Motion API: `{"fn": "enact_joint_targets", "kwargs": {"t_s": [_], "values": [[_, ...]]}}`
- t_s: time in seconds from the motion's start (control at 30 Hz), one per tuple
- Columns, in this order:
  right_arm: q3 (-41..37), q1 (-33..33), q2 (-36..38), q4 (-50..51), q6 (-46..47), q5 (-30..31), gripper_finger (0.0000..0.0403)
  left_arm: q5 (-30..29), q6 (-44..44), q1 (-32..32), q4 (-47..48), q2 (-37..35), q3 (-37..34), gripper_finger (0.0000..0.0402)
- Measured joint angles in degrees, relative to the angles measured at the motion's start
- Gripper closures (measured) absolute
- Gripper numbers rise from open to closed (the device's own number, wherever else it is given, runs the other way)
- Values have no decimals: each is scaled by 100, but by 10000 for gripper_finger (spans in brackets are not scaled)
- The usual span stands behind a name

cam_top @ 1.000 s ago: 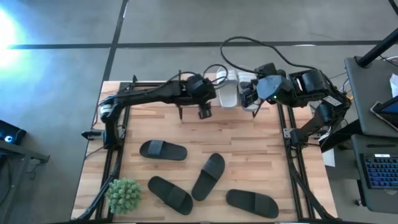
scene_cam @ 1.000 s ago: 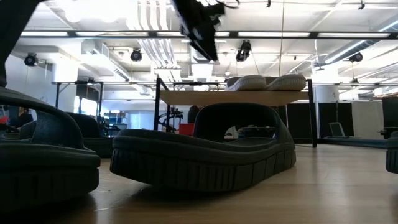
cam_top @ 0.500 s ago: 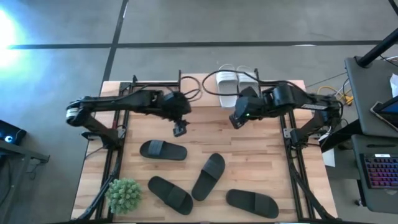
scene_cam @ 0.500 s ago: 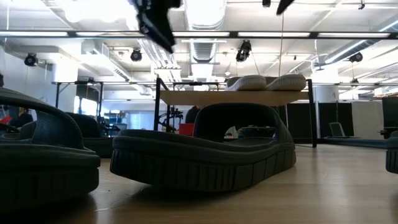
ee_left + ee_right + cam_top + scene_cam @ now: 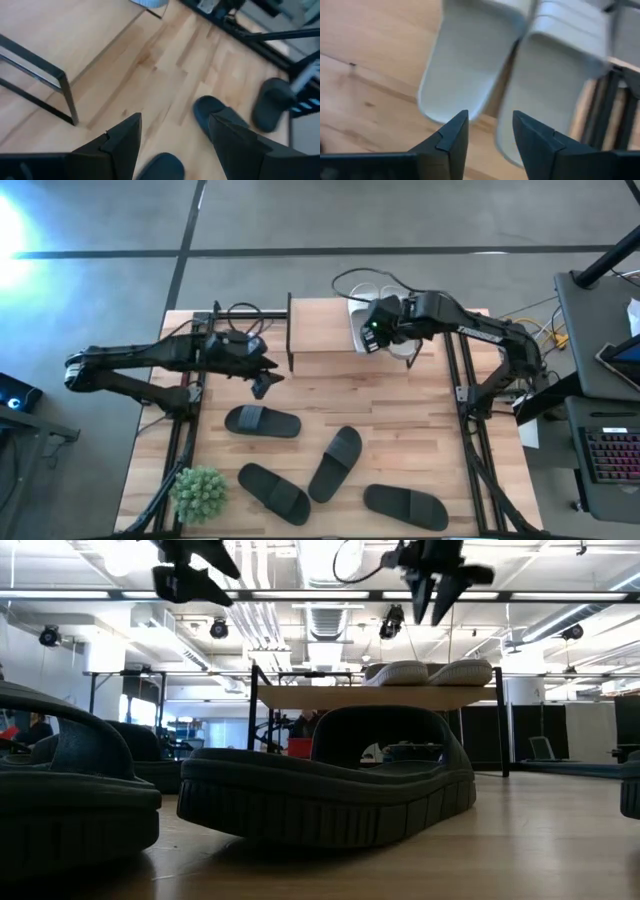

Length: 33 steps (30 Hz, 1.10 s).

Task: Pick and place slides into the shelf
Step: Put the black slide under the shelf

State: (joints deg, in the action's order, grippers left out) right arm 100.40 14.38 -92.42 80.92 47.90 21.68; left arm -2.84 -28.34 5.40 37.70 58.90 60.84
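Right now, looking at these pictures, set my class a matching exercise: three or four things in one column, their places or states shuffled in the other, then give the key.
Things:
1. pair of light grey slip-on slides
2. four black open-toe slides
3. green bushy plant
4. left gripper

Places or states:
A. near-left corner of the wooden tabletop
B. on the top board of the small black-framed shelf
C. open, above the table beside the shelf
D. scattered on the tabletop

Pairs: 1-B, 2-D, 3-A, 4-C
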Motion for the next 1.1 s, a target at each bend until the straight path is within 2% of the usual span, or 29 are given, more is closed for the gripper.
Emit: {"fn": "enact_joint_targets", "kwargs": {"t_s": [0.13,0.27,0.37,0.5,0.57,0.7,0.8,1.1], "values": [[-65,54,-112,-98,-259,-725,286,390,-134,-126,447,-332,-252,185],[-171,-397,-127,-283,-423,-1118,304,396,-334,-287,1021,-572,-629,185],[-326,-782,-127,-483,-86,-1222,314,394,-911,-322,1012,-778,-1010,185],[-539,-1224,-116,-671,443,-1860,322,506,-1495,-421,1226,-1031,-1461,185],[-646,-1512,-118,-641,664,-1989,323,629,-1642,-487,1285,-1171,-1672,185],[-915,-2075,-122,-622,1260,-2116,315,711,-1794,-560,1278,-1402,-1981,185],[-1010,-2463,-122,-635,1714,-2518,303,709,-1798,-563,1269,-1483,-2075,185],[-1171,-3473,-146,-624,3898,-3243,256,698,-1603,-562,1203,-1265,-2107,185]]}}
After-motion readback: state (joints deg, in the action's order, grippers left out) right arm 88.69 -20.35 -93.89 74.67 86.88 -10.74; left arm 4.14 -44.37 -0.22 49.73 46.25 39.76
